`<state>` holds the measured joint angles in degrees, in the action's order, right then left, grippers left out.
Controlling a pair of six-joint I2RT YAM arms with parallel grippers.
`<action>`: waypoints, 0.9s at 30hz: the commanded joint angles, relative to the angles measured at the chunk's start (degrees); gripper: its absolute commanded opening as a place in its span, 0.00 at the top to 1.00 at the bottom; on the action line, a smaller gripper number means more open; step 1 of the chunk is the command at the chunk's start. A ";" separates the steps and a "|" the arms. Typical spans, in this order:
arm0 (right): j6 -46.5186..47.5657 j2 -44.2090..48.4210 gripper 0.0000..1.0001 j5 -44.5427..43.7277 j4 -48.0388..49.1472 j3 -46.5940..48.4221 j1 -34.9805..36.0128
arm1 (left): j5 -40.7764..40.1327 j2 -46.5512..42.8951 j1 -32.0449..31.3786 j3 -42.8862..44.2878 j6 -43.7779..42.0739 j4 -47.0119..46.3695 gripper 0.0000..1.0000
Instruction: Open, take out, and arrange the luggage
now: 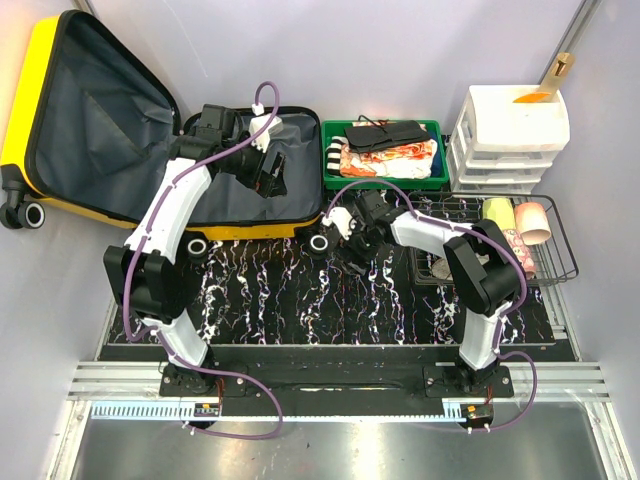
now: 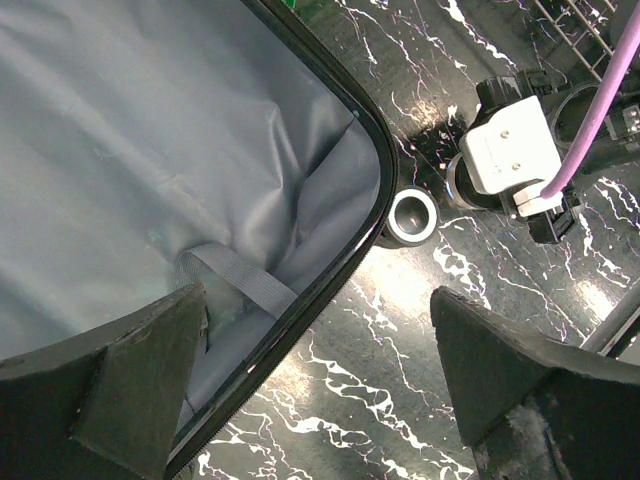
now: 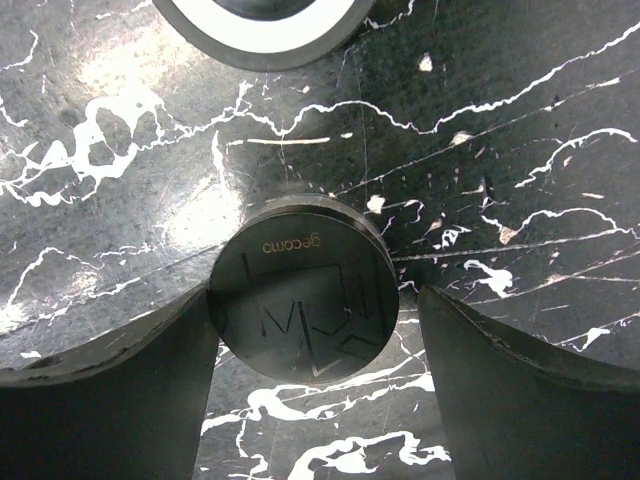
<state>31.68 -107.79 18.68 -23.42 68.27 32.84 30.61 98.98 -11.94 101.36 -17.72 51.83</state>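
Black tabletop (image 1: 280,290), veined white like marble, carries the luggage (image 1: 30,100) at far left: a glossy yellow hard shell lying open, its slack grey fabric lining (image 2: 150,150) creased. The left gripper (image 2: 320,380) hangs over the shell's near right corner, jaws spread and empty (one finger (image 2: 130,380) above lining, the other above table). Just right of it, beside a ringed wheel (image 2: 412,217), the right gripper (image 3: 315,400) straddles a flat round black disc (image 3: 300,300), jaws unclosed.

A: How is the scene lit?
B: Brightly, from above; glare is thrown on the marbled tabletop (image 3: 120,75) ahead of the right gripper (image 3: 310,300).
A: And sharpness?
B: Its fingers (image 3: 100,400) are shadowed, slightly blurred.
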 commanded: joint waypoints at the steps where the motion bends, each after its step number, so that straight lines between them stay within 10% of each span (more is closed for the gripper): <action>1: 0.14 -0.14 0.15 0.66 0.74 2.74 0.91 | 2.26 0.16 -0.01 2.35 0.84 -1.82 0.01; 22: -3.64 7.85 0.62 4.34 -12.69 22.06 -8.05 | 3.16 3.23 -0.62 7.27 0.04 -1.82 0.01; 27: -5.22 9.26 0.63 4.44 -17.35 30.85 -13.31 | -3.46 13.40 -1.41 23.59 7.59 9.32 0.01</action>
<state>28.80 -103.26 21.12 -35.83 92.07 22.85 30.13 105.34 -12.84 112.42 -16.10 54.89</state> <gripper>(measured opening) 0.670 0.988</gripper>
